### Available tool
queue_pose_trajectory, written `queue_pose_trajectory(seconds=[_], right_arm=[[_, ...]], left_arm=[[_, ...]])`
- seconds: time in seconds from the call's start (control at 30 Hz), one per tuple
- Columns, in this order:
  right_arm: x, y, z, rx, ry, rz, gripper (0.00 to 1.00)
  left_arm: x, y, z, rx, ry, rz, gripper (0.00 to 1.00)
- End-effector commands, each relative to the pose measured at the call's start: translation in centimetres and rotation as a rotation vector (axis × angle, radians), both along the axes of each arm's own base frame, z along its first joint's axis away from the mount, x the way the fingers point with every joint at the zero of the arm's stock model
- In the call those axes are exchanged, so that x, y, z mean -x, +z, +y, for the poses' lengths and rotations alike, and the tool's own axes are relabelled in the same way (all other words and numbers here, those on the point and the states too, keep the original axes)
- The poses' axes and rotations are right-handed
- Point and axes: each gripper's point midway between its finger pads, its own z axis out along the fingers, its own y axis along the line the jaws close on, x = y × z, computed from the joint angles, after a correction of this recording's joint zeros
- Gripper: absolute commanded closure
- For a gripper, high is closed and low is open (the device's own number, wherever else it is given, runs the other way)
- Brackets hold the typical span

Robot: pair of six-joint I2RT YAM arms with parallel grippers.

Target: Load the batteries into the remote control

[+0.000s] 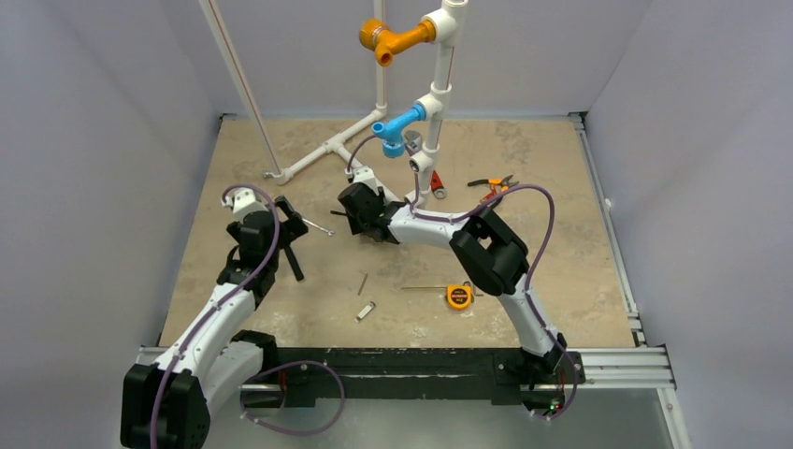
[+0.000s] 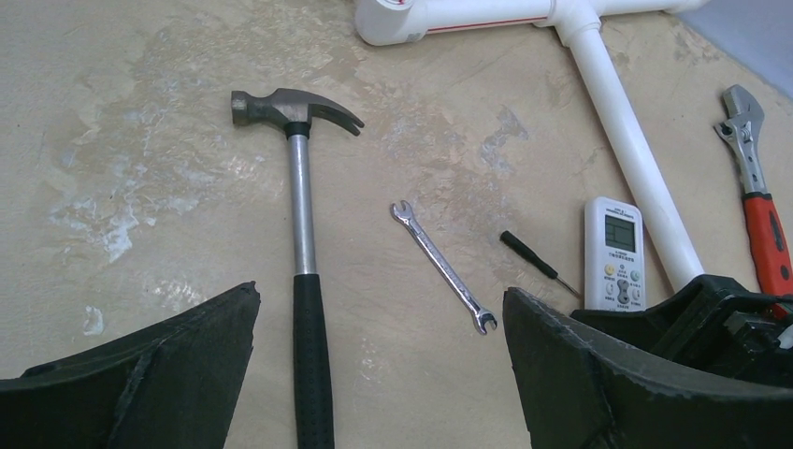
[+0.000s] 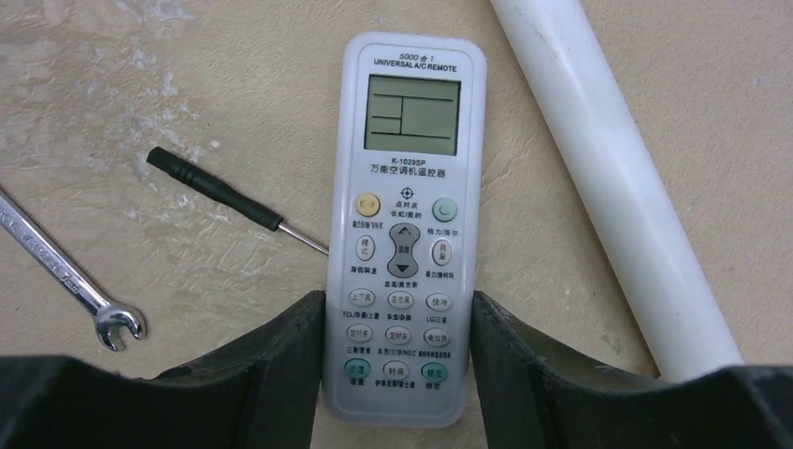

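Black fingers (image 3: 252,383) of the right gripper (image 3: 397,309) are seen closest to the lens, set on either side of the lower end of a slim white rectangular plastic remote control (image 3: 404,187). Both long edges of the remote control appear to be touched by them, so it is pinched where it lies flat, display and buttons upward, on the mottled beige tabletop (image 3: 140,84). Just left of it a small black-handled screwdriver (image 3: 210,192) is laid with its thin shaft reaching the handset's edge, and farther left the open end of a small silver spanner (image 3: 56,267) is seen. A thick white plastic pipe (image 3: 608,187) is laid just beside the handset on the right. The left gripper (image 2: 381,295) is held fully spread above the table and nothing is gripped by it. A claw hammer with a steel shaft and black rubber grip (image 2: 299,243) is seen between its fingers, nearer the left one, lying on the table. From that wrist the remote control (image 2: 612,248) is seen at the right, against the pipe, its lower end covered by the right gripper's black body, with a red-handled adjustable wrench (image 2: 757,206) beyond the pipe. From above, a round orange tape measure (image 1: 458,296) is shown well apart, nearer the arm bases.
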Motion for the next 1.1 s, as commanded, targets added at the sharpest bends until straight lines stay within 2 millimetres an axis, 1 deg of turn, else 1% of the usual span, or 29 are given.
queue_pose_trajectory(seconds=[0.0, 0.07, 0.13, 0.27, 0.3, 0.33, 0.5, 0.63, 0.7, 0.73, 0.8, 1.0, 1.07], right_arm=[[-0.2, -0.1, -0.2, -0.024, -0.016, 0.022, 0.49], [-0.3, 0.1, -0.8, -0.011, -0.034, 0.006, 0.53], [-0.2, 0.6, -0.6, -0.011, -0.03, -0.015, 0.58], [0.1, 3.5, 0.7, -0.006, 0.006, -0.107, 0.7], [0.3, 4.3, 1.0, -0.005, 0.016, -0.131, 0.75], [0.4, 5.2, 1.4, -0.011, 0.025, -0.152, 0.78], [2.1, 8.4, 2.8, -0.054, 0.104, -0.226, 0.84], [3.8, 9.9, 3.3, -0.104, 0.149, -0.244, 0.86], [4.9, 9.8, 3.6, -0.128, 0.185, -0.226, 0.86], [5.5, 9.4, 3.5, -0.127, 0.203, -0.21, 0.87], [6.8, 9.2, 3.5, -0.129, 0.226, -0.196, 0.88], [10.4, 8.2, 2.9, -0.203, 0.259, -0.134, 0.88], [11.4, 8.0, 2.8, -0.206, 0.27, -0.123, 0.88]], left_arm=[[-0.5, 2.5, 0.6, 0.025, 0.047, -0.073, 0.01], [-0.4, 2.4, 0.6, 0.03, 0.048, -0.073, 0.01], [-0.5, 2.3, 0.4, 0.034, 0.04, -0.071, 0.01], [-0.6, 2.4, 0.3, 0.039, 0.033, -0.069, 0.02], [-0.3, 2.0, 0.3, 0.035, 0.033, -0.047, 0.02], [-0.2, 1.7, 0.3, 0.032, 0.033, -0.036, 0.02], [-0.1, 1.7, 0.4, 0.035, 0.037, -0.032, 0.02], [-0.3, 2.0, -0.4, 0.074, 0.013, -0.032, 0.02], [-0.3, 2.1, -0.5, 0.085, 0.013, -0.028, 0.02], [-0.3, 2.3, -0.6, 0.089, 0.014, -0.028, 0.02], [-0.2, 2.4, -0.9, 0.11, 0.006, -0.024, 0.02], [-0.1, 3.9, -3.9, 0.241, -0.108, -0.055, 0.03], [0.2, 4.5, -4.4, 0.268, -0.13, -0.072, 0.03]])
